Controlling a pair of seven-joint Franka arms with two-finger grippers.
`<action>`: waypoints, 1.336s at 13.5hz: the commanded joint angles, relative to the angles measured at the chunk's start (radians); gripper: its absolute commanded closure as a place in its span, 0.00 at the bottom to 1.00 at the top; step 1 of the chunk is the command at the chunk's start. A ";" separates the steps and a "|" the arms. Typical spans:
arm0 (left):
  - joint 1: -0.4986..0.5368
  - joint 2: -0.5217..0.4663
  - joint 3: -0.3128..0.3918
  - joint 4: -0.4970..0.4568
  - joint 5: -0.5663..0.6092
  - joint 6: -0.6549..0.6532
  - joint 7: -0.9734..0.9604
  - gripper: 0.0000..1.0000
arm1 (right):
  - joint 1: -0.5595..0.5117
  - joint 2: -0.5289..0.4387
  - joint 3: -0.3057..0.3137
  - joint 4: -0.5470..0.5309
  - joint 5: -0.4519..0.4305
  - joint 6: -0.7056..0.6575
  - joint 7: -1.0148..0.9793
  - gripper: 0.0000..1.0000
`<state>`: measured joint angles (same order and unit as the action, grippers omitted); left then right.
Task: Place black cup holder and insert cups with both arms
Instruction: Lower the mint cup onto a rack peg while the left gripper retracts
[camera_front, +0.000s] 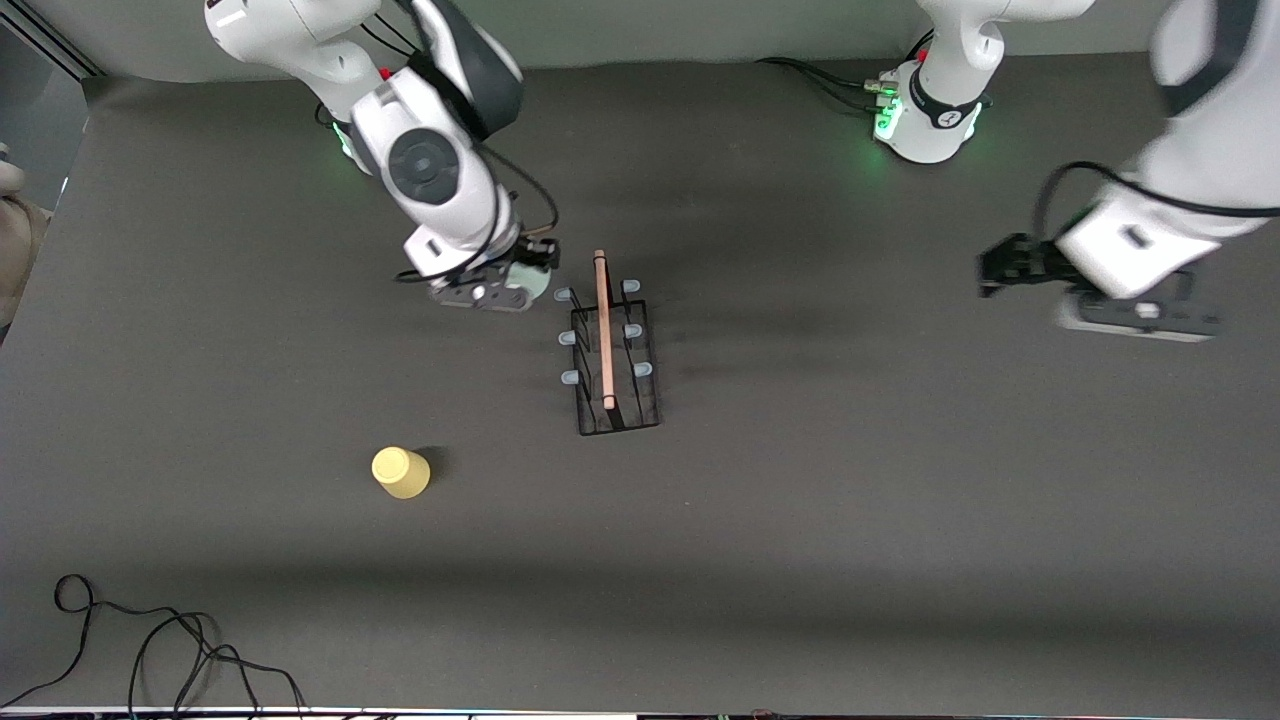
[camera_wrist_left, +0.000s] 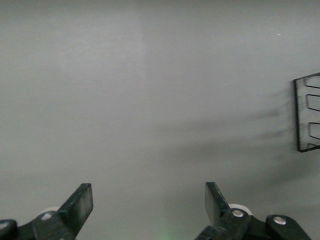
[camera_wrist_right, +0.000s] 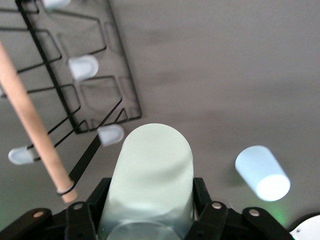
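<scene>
Front view shows my black cup holder (camera_front: 612, 360) standing on the table (camera_front: 850, 500), its wooden handle (camera_front: 603, 330) running from 12 o'clock to 6 o'clock. My right gripper (camera_front: 515, 285) hangs just beside the holder's top corner, at about 9 o'clock from the nearest peg (camera_front: 566, 295). It is squeezing the pale green cup (camera_wrist_right: 150, 180), and in the right wrist view the cup points toward that peg (camera_wrist_right: 111, 135). So I think this arm is the close one, and the cup only needs a short trip toward 3 o'clock to slip on. My left gripper (camera_wrist_left: 149, 207) is moving with its fingers spread wide and holding nothing, well apart from the holder. The yellow cup (camera_front: 401, 472) sits at 8 o'clock from the holder. The light blue cup (camera_wrist_right: 262, 172) lies near the right arm's base.
</scene>
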<state>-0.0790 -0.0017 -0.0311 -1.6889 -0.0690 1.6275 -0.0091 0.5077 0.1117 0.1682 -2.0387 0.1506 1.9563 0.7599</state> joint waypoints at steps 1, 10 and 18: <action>0.062 -0.032 -0.016 -0.014 -0.005 -0.014 0.044 0.00 | 0.029 0.019 -0.012 0.041 0.039 -0.004 0.052 0.74; -0.007 -0.035 0.088 0.047 0.061 -0.069 0.060 0.00 | 0.035 0.148 -0.018 0.092 0.032 0.108 0.047 0.68; 0.016 -0.032 0.053 0.054 0.054 -0.055 0.031 0.00 | 0.022 0.138 -0.136 0.216 0.029 -0.072 -0.087 0.00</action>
<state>-0.0590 -0.0303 0.0209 -1.6513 -0.0216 1.5793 0.0369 0.5300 0.2529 0.0965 -1.8899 0.1722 1.9823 0.7630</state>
